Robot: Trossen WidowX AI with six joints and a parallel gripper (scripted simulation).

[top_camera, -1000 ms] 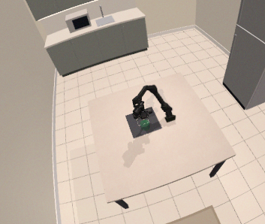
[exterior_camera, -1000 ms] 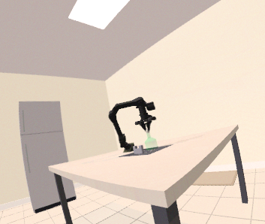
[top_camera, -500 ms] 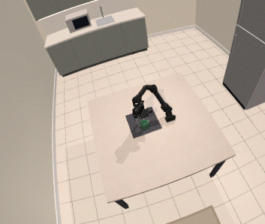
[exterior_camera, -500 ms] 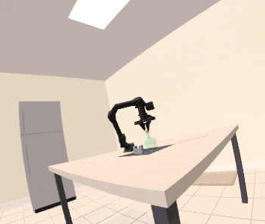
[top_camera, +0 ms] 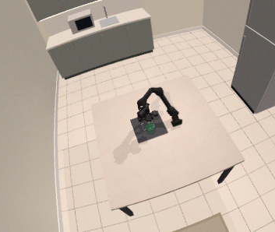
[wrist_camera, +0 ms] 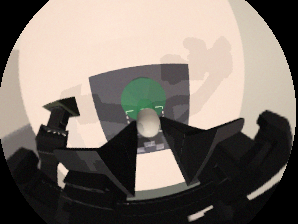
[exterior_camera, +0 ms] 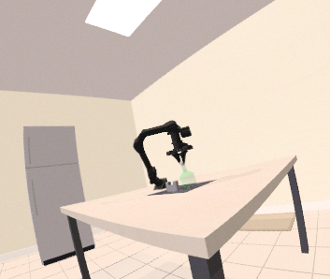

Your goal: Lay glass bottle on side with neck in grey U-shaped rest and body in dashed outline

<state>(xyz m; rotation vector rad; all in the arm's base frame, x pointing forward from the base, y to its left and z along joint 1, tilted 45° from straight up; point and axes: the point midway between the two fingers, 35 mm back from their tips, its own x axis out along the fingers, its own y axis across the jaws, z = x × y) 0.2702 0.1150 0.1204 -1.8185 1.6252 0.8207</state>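
Top view: microwave [top_camera: 81,22] and sink [top_camera: 109,21] at eleven o'clock; fridge [top_camera: 261,58] [exterior_camera: 53,187] at two o'clock.
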